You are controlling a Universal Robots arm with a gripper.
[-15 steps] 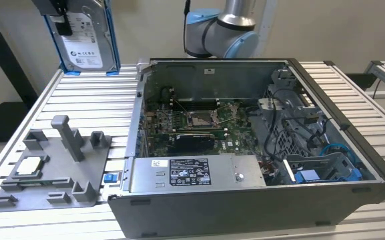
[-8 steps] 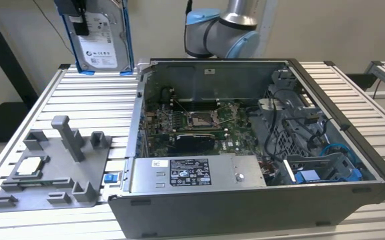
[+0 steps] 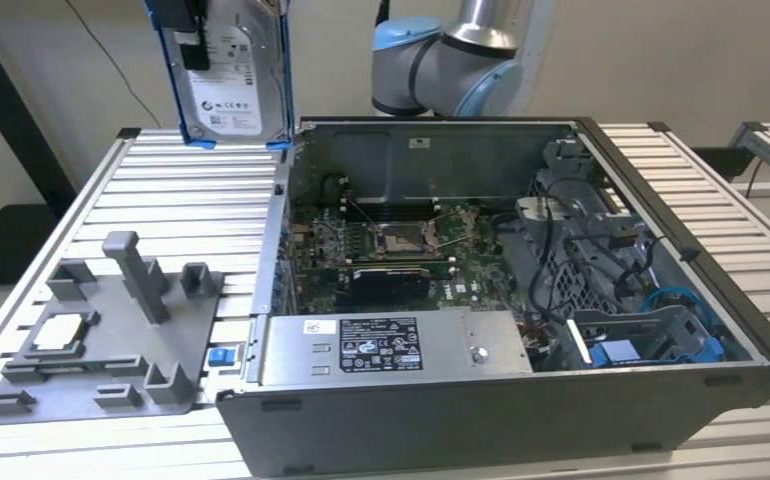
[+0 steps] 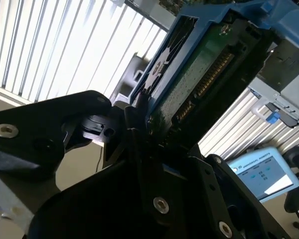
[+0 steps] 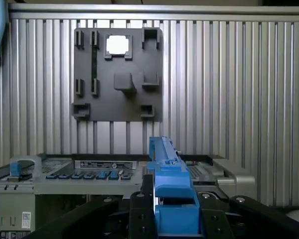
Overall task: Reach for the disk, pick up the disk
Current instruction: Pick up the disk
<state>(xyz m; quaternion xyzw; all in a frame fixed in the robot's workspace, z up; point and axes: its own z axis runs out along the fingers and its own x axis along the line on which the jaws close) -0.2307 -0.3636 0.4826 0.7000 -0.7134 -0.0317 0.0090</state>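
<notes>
Holding the disk (image 3: 232, 90) by its upper end with the gripper (image 3: 188, 25), with fingers (image 4: 132, 127) pressed together on the disk's broad faces from either side. In the second wrist view, pinching the disk right beside the green circuit board. Probably gripping across the broad faces, with one finger over the label face, to get a stiff body to squeeze.

Hanging upright in the air, label face toward the exterior camera, just outside the case (image 3: 492, 410) at its far corner on the exterior view's left, and above its rim. Touching neither the case nor the table (image 3: 185, 200). Likely held by one short end so as to let the long body hang straight down and pass the case wall without catching.

In the first wrist view, looking down along the narrow edge of the disk (image 5: 167, 174), centred between the black finger blocks, onto the grey tray (image 5: 117, 74). Lying flat on the table beside the case, with a small chip (image 5: 117, 45) seated in one of its pockets.

Judging by this: reach finished, grasp made, disk off every support.

Within the case, untouched: the power supply (image 3: 385, 345) along the near wall. Behind the far wall, the arm (image 3: 452, 60).
</notes>
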